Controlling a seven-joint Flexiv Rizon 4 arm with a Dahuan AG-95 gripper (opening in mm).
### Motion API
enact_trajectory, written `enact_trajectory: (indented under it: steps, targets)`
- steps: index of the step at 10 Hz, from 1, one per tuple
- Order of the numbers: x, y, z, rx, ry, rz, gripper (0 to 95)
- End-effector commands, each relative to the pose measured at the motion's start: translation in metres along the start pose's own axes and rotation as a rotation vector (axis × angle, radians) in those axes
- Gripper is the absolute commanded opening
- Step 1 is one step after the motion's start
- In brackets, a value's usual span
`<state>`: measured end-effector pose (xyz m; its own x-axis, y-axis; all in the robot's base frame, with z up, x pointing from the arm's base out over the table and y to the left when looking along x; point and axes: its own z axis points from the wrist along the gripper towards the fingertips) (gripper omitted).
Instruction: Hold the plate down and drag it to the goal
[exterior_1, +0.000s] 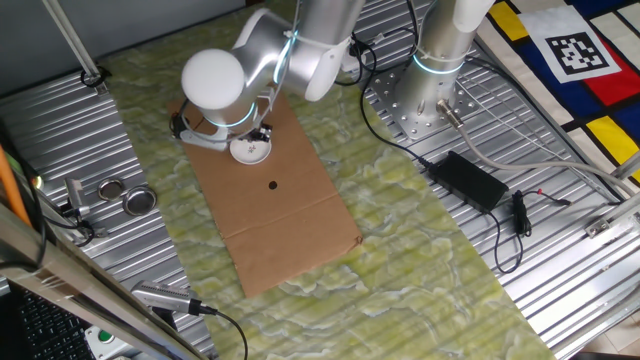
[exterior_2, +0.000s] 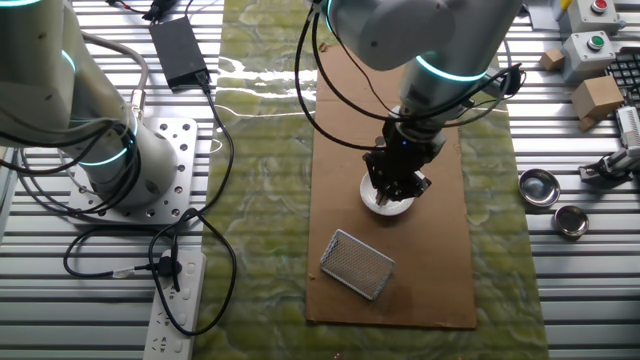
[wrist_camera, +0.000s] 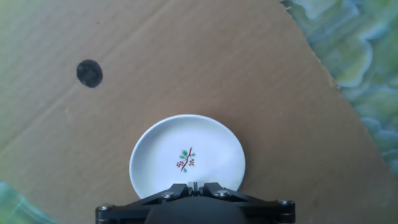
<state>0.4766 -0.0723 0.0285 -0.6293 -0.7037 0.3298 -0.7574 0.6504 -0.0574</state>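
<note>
The plate (wrist_camera: 186, 158) is a small round white dish with a tiny twig mark at its centre. It lies on a brown cardboard sheet (wrist_camera: 205, 68). My gripper (wrist_camera: 195, 185) is shut, with the fingertips together and nothing between them, right over the plate's near part. I cannot tell whether they press on it. A black dot (wrist_camera: 89, 73) is marked on the cardboard to the upper left of the plate. In one fixed view the plate (exterior_1: 250, 150) lies under my gripper (exterior_1: 258, 133), a little above the dot (exterior_1: 273, 184). In the other fixed view my gripper (exterior_2: 398, 185) covers much of the plate (exterior_2: 380, 203).
Two silvery round tins (exterior_1: 140, 200) stand on the ribbed metal beside the green mat; they also show in the other fixed view (exterior_2: 540, 185). A grey mesh pad (exterior_2: 357, 264) lies on the cardboard (exterior_2: 440, 270) near the plate. A power brick (exterior_1: 470, 180) and cables lie by the arm base (exterior_1: 425, 100).
</note>
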Motion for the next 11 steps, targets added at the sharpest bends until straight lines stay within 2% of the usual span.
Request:
enact_trajectory:
  steps: [1, 6, 11]
  targets:
    - [0.0005, 0.0013, -0.0006, 0.002, -0.017, 0.038, 0.0]
    - [0.0001, 0.0007, 0.0044, 0.009, -0.014, 0.034, 0.0]
    - [0.0078, -0.0026, 0.0071, 0.015, -0.014, 0.018, 0.0]
